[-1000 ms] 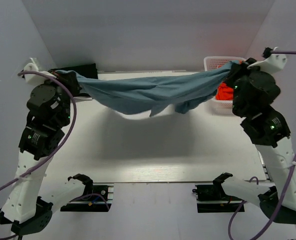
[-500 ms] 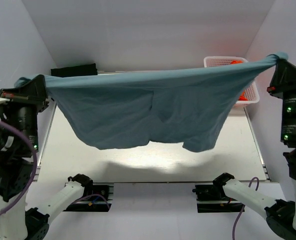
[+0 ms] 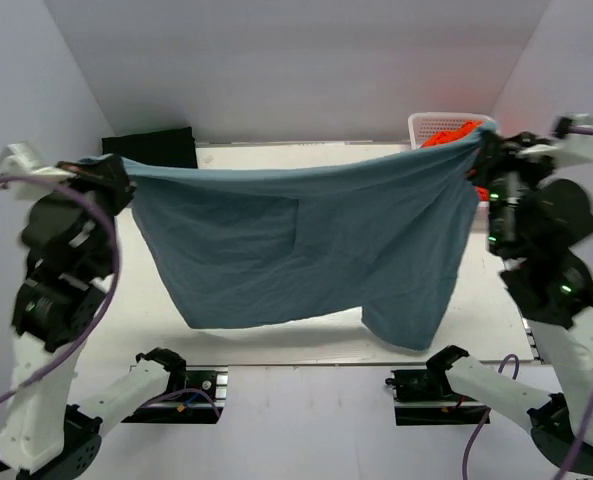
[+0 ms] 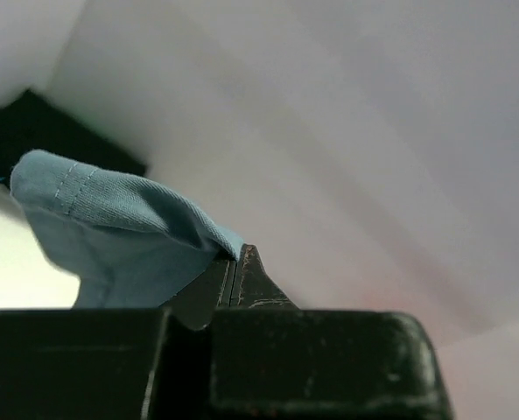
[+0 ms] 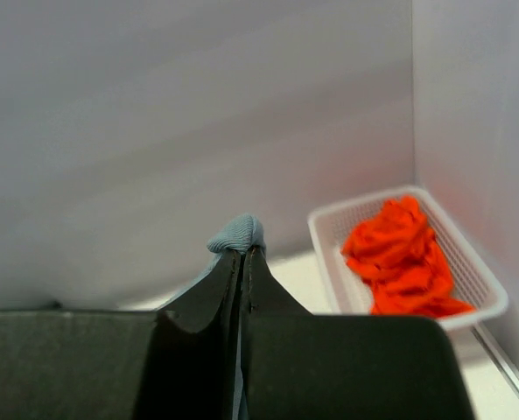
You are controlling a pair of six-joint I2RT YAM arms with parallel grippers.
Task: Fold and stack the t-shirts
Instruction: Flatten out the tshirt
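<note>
Above the table (image 3: 226, 340), I saw the slate-blue t-shirt (image 3: 306, 245) hanging spread out. The left gripper (image 4: 233, 267) and right gripper (image 5: 243, 255) each pinched a top corner, fingers closed on the cloth. Orange-red shirts (image 5: 403, 254) lay in the basket (image 5: 329, 262) beyond.

plain pale grey walls (image 3: 296, 70) around a white table (image 3: 276, 345), soft even light
</note>
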